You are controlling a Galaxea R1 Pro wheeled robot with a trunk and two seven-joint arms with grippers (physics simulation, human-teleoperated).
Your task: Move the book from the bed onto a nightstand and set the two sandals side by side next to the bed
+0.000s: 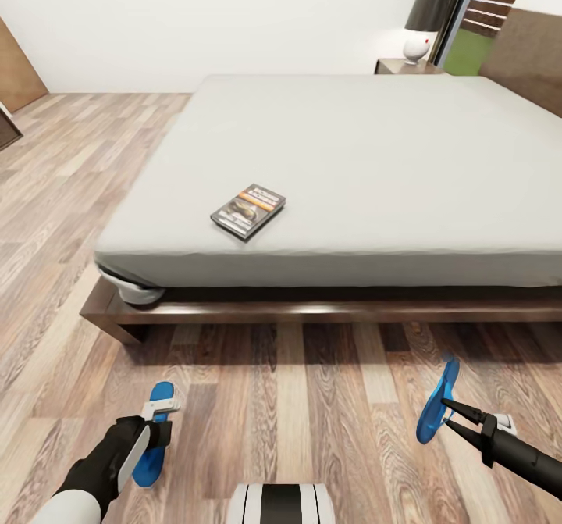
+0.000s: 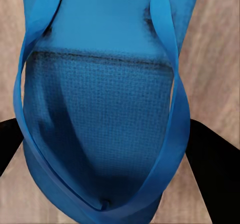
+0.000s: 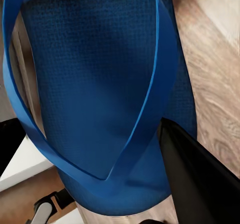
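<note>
The book [image 1: 248, 210] lies flat on the grey mattress of the bed [image 1: 351, 157], near its front left corner. A nightstand [image 1: 400, 65] stands beyond the bed's far side. One blue sandal [image 1: 154, 438] [image 2: 100, 108] sits low over the floor at the lower left, between the fingers [image 2: 210, 169] of my left gripper [image 1: 156, 422], which is shut on it. The other sandal [image 1: 435, 403] [image 3: 90, 83] hangs tilted on its edge above the floor at the lower right. My right gripper [image 1: 446, 415] is shut on it, and one finger [image 3: 200, 179] presses its side.
A white lamp with a dark shade [image 1: 425, 20] stands on the nightstand. The bed's dark wooden frame [image 1: 328, 311] runs across in front of me. Wood-plank floor [image 1: 297, 415] spreads between the two sandals. A brown panel [image 1: 16, 63] leans at the far left.
</note>
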